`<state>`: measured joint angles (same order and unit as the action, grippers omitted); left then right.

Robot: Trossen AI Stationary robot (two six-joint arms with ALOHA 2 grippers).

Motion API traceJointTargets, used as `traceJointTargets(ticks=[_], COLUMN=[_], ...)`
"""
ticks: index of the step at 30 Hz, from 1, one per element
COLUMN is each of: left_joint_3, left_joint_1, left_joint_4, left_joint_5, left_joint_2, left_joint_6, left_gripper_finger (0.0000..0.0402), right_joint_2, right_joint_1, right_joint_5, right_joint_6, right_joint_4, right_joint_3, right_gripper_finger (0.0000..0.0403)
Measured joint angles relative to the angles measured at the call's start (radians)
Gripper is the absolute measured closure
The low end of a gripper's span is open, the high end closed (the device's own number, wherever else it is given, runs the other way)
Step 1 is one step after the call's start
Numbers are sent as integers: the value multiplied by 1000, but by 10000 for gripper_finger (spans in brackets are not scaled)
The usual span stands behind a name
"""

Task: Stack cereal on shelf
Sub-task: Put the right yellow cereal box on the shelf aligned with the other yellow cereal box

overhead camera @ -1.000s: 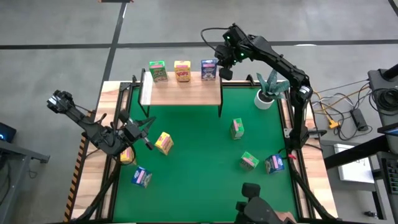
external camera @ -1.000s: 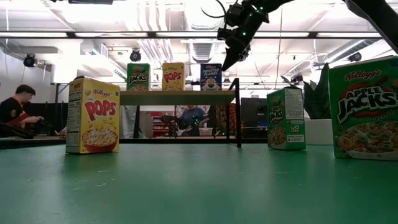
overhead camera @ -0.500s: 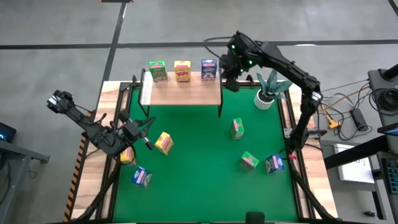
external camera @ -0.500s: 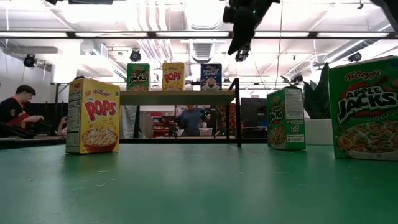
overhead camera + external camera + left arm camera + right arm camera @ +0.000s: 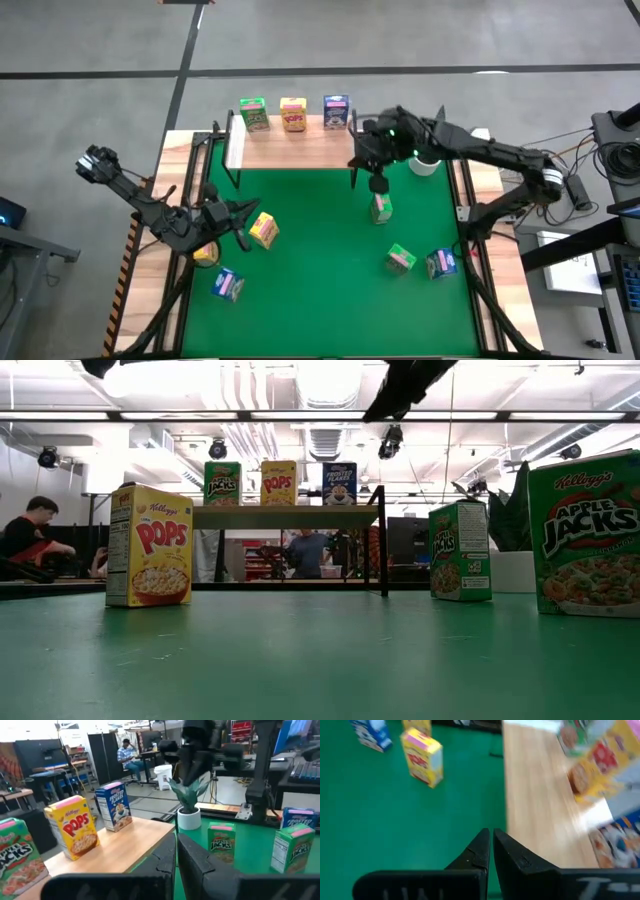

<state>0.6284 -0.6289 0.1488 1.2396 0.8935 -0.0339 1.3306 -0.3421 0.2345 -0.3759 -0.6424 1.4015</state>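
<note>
We see the green mat (image 5: 320, 250), then the shelf (image 5: 295, 146) at its far edge carrying three cereal boxes in a row: green (image 5: 253, 113), yellow (image 5: 293, 113), blue (image 5: 336, 111). Right gripper (image 5: 378, 182) hovers high above the mat near the shelf's front right corner, jaws nearly closed, empty. Left gripper (image 5: 238, 214) is held high above the left side of the mat, jaws narrow, empty. Other boxes are scattered on the mat.
</note>
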Motion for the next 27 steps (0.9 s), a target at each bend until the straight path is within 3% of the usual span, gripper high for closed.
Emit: traceJointTargets(ticks=[6, 12, 19, 27], left_joint_3=[62, 154, 282, 424], left_joint_1=[-1, 0, 0, 1], left_joint_4=[0, -34, -148, -351], left_joint_5=[-1, -2, -3, -4], left_joint_2=[43, 123, 237, 355], left_joint_6=[-36, -28, -28, -115], left_gripper_finger=[402, 402, 402, 402], right_joint_2=[-91, -154, -197, -200], right_joint_1=[89, 145, 168, 178], right_joint_5=[-79, -88, -88, -79], right_joint_6=[12, 18, 18, 18], right_joint_4=[187, 401, 681, 898], right_joint_3=[-173, -337, -528, -642], right_gripper_finger=[390, 390, 390, 390])
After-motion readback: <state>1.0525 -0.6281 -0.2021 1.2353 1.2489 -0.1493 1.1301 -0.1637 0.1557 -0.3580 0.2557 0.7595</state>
